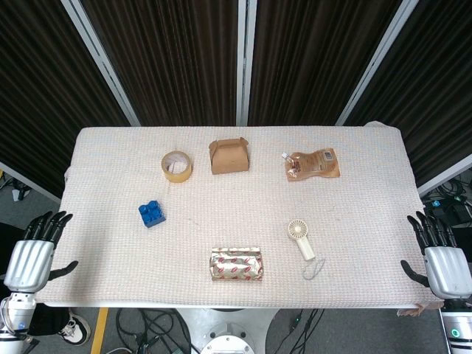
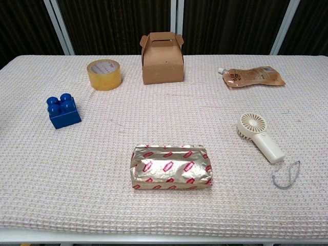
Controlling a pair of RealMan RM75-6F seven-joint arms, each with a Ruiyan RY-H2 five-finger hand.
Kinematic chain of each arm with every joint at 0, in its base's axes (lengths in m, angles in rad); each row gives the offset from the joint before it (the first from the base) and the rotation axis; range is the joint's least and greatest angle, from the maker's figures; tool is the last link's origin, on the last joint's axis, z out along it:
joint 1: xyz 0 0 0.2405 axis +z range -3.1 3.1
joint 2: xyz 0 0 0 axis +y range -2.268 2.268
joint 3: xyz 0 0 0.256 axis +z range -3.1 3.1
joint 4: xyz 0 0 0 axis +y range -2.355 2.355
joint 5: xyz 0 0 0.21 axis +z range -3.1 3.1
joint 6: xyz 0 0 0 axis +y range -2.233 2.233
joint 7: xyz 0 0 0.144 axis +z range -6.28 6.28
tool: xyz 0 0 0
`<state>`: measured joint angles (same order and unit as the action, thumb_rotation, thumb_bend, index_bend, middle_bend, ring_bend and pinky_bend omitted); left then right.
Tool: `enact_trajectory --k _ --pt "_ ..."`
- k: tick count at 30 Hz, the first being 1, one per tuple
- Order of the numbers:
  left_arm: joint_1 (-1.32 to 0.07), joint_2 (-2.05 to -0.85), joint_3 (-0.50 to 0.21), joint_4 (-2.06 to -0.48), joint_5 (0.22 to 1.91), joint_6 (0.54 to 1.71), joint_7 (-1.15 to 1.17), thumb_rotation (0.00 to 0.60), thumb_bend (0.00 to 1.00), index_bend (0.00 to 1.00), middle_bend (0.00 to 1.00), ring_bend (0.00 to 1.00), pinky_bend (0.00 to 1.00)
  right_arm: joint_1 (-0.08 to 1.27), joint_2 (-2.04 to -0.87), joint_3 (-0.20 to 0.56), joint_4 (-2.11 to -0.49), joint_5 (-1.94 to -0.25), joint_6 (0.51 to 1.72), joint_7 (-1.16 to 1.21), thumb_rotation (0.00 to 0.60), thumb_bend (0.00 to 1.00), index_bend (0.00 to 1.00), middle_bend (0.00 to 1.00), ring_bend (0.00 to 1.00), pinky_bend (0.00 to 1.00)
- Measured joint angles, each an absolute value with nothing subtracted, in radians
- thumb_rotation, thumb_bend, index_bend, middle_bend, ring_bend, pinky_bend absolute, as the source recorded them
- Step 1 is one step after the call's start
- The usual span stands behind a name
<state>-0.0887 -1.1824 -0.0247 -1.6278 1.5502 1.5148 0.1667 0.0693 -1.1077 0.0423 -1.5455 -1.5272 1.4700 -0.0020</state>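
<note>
While both lie off the table, left hand (image 1: 31,258) and right hand (image 1: 442,262) hold nothing, fingers spread.

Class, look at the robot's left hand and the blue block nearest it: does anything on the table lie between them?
No. Only bare cloth lies between the left hand and the blue block.

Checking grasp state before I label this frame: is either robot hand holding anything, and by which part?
Nothing is held. The left robot hand and right robot hand both sit open at the table edges, fingers apart, touching no object.
</note>
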Motion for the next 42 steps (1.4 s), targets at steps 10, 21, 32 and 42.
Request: enact_trajectory --k 10,21,32,42 --pt "-0.083 -1.180 -0.023 -1.634 1.558 1.529 0.164 0.600 0.00 0.13 0.11 0.06 0.13 0.062 -1.088 0.047 -1.559 -1.526 1.487 0.000 0.600 0.16 0.00 0.00 0.00 0.00" --pt "-0.080 -1.182 -0.025 -1.622 1.556 1.534 0.149 0.600 0.00 0.13 0.11 0.06 0.13 0.066 -1.096 0.054 -1.566 -1.510 1.478 -0.016 0.600 1.00 0.00 0.00 0.00 0.00" --pt "-0.081 -1.194 -0.017 -1.623 1.572 1.532 0.152 0.600 0.00 0.13 0.11 0.06 0.13 0.075 -1.102 0.048 -1.585 -1.540 1.477 -0.057 0.600 1.00 0.05 0.63 0.62 0.62" --pt "-0.080 -1.199 -0.015 -1.586 1.560 1.522 0.121 0.600 0.00 0.13 0.11 0.06 0.13 0.132 -1.151 0.021 -1.626 -1.542 1.353 -0.195 0.600 1.00 0.15 0.90 0.81 0.68"
